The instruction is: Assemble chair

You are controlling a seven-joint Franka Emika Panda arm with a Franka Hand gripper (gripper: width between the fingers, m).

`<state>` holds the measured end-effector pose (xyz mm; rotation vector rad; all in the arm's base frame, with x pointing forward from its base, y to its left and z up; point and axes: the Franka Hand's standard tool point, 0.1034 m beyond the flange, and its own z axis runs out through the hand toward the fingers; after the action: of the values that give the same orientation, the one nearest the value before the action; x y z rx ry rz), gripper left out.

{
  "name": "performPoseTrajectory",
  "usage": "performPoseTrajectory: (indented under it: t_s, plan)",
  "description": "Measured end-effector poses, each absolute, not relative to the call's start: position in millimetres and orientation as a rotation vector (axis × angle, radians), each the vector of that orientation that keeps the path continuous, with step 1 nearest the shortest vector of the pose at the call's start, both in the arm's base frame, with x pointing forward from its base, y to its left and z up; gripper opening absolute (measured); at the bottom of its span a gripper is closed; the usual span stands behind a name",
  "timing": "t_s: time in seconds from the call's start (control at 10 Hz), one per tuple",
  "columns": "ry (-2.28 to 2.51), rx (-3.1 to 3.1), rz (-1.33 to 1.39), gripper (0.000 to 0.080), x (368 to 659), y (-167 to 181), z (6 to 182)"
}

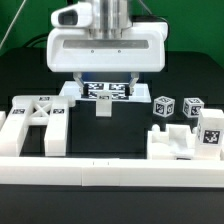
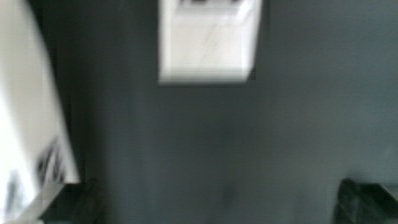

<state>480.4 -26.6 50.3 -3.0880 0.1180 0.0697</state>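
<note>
Black tabletop [image 1: 120,140] filled the frame, edged by a white border rail [image 1: 60,175] along the bottom. The gripper [image 1: 103,96] hung at upper centre; whether clenched or released could not be told. The X-braced chair panel [image 1: 35,120] lay lower left of it, apart; blocky chair parts [image 1: 180,145] lower right

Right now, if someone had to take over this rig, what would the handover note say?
Claw: looks open and empty, hovering low over the middle of the table.
Parts: the X-braced panel lies flat at the exterior view's left. A small white block sits at centre, just below the claw. The tagged blocks and a larger white part are at the exterior view's right.
Done: one leg fitted in the seat at right, as far as these views show.
Left: apparently the rest of the chair assembly.
</note>
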Motion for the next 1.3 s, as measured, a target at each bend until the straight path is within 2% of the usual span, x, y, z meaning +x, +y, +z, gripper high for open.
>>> performPoseTrajectory:
  t_s: [0.2,0.4,0.7,1.0,1.3]
  plan:
    - [0.124,-3.07,0.228,0.0649,482.2,-30.1,43.4]
    - [0.064,-3.049,0.345,0.0649,485.7,-33.2,46.6]
    - [0.066,-2.946,0.693,0.0649,475.3,-25.0,45.0]
    - [-0.078,-2.966,1.017,0.0649,470.5,-33.3,33.2]
    - [-0.112,-2.954,1.09,0.0649,469.6,-33.1,29.6]
